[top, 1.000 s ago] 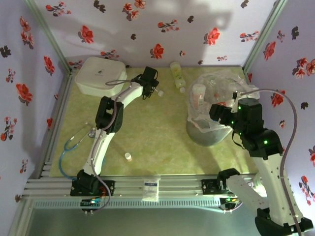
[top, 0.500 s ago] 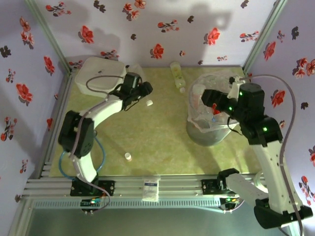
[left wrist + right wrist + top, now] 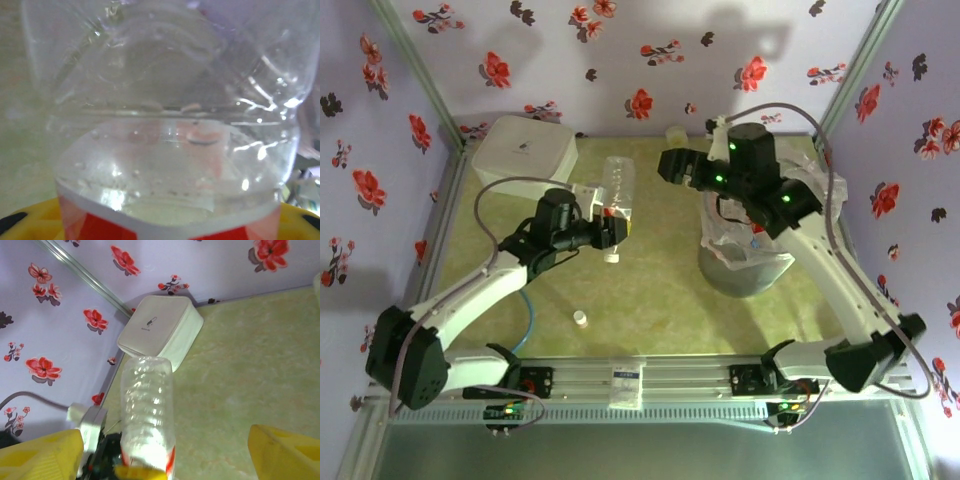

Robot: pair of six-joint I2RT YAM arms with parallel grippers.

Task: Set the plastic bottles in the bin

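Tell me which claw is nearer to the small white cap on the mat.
Left. The left claw, gripping a bottle, is beyond the cap; the right claw is farther back, by the bin.

A clear plastic bottle (image 3: 165, 115) is sitting very close to the camera and taking up almost the whole picture. Its red and white label (image 3: 165, 230) is showing at the bottom. The left gripper (image 3: 160, 235) is holding it, with its yellow fingers (image 3: 22, 222) peeking out at both bottom corners. A bit of blurry green table (image 3: 15, 130) is showing on the left.
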